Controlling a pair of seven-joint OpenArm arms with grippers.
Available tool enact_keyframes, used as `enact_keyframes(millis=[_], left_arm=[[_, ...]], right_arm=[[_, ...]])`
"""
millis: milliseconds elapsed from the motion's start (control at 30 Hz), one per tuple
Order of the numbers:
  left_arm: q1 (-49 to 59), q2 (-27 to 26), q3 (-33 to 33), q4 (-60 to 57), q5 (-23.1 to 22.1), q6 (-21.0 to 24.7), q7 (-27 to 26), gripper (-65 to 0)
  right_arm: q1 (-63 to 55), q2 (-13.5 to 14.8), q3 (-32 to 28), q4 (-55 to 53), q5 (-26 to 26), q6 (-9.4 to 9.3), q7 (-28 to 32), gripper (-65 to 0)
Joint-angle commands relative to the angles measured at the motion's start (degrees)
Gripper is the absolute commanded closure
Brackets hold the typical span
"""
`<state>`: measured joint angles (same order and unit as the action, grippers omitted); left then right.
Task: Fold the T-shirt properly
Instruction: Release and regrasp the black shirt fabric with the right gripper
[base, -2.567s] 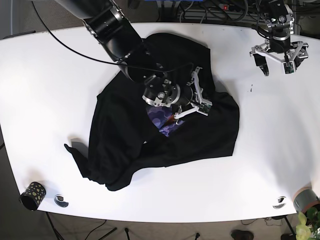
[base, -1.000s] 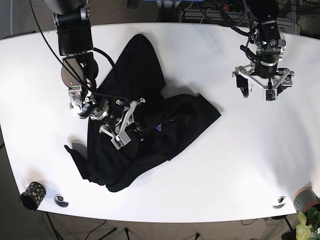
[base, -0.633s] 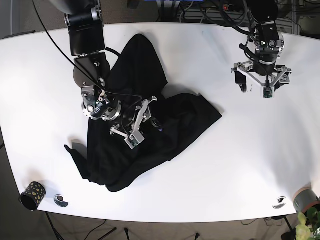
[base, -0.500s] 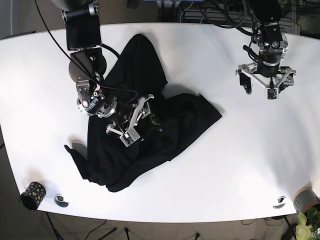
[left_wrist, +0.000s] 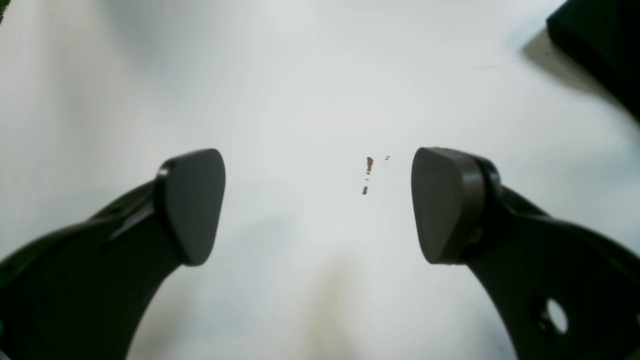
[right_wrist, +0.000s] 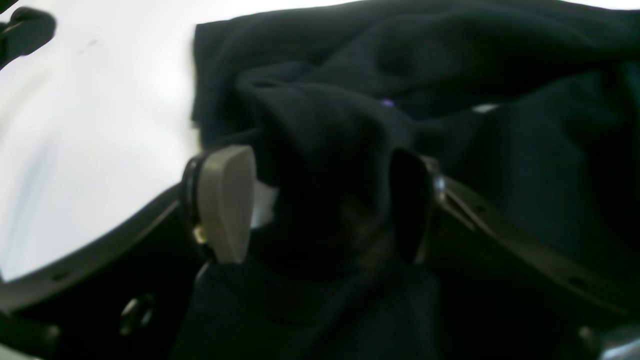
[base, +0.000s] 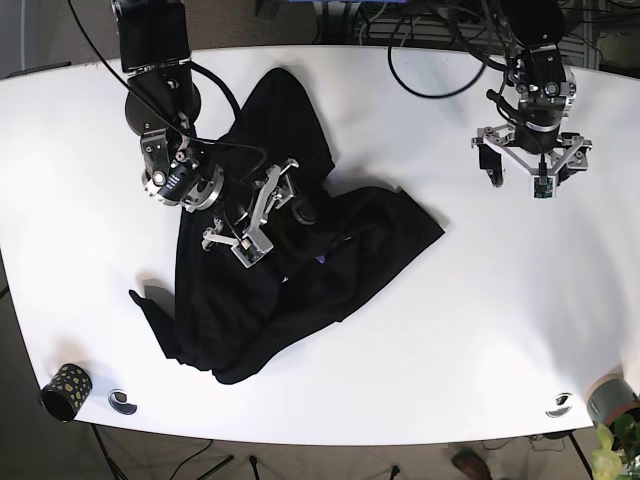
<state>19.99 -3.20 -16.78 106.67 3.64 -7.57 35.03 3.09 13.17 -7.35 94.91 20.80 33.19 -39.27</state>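
The black T-shirt (base: 300, 290) lies crumpled on the white table (base: 480, 330), left of centre, one part reaching toward the far edge and another toward the right. My right gripper (base: 266, 212) hovers over the shirt's middle. In the right wrist view this gripper (right_wrist: 320, 205) is open, and a raised fold of the black T-shirt (right_wrist: 330, 150) stands between its pads. My left gripper (base: 533, 172) hovers over bare table at the far right, apart from the shirt. The left wrist view shows that gripper (left_wrist: 320, 205) open with nothing between its fingers.
A patterned cup (base: 65, 390) and a small round object (base: 122, 402) sit at the near left corner. Another small round object (base: 558, 405) and a grey pot (base: 612, 398) are at the near right. Small brown marks (left_wrist: 367, 175) dot the table under my left gripper.
The shirt was dragged left and bunched up between 2.6 s and 1 s ago. Over these seconds my right gripper moved left, opened and rose above it. My left gripper moved a little.
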Motion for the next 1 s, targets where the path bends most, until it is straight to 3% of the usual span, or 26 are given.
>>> enact_keyframes(millis=[0, 267, 367, 567, 967], left_arm=[[-0.34, -0.36, -0.06, 0.89, -0.08, 0.06, -1.22, -54.9], [-0.34, -0.36, -0.06, 0.89, -0.08, 0.06, -1.22, -54.9], [-0.34, -0.36, -0.06, 0.89, -0.08, 0.06, -1.22, -54.9], [-0.25, -0.27, -0.06, 0.89, -0.08, 0.06, -1.22, -54.9], [-0.08, -0.18, -0.06, 0.89, -0.08, 0.06, -1.22, -54.9]], right_arm=[[1.52, -0.29, 0.28, 1.48, -1.59, 0.17, 1.42, -40.9], [2.84, -3.01, -5.96, 1.92, -16.53, 0.70, 1.86, -40.9], [2.93, -3.01, -8.95, 3.86, -18.47, 0.70, 1.86, -40.9], [5.21, -3.10, -9.48, 3.86, -20.58, 0.44, 2.04, -40.4], [11.11, -3.10, -9.57, -2.56, -20.67, 0.88, 2.04, -40.9]])
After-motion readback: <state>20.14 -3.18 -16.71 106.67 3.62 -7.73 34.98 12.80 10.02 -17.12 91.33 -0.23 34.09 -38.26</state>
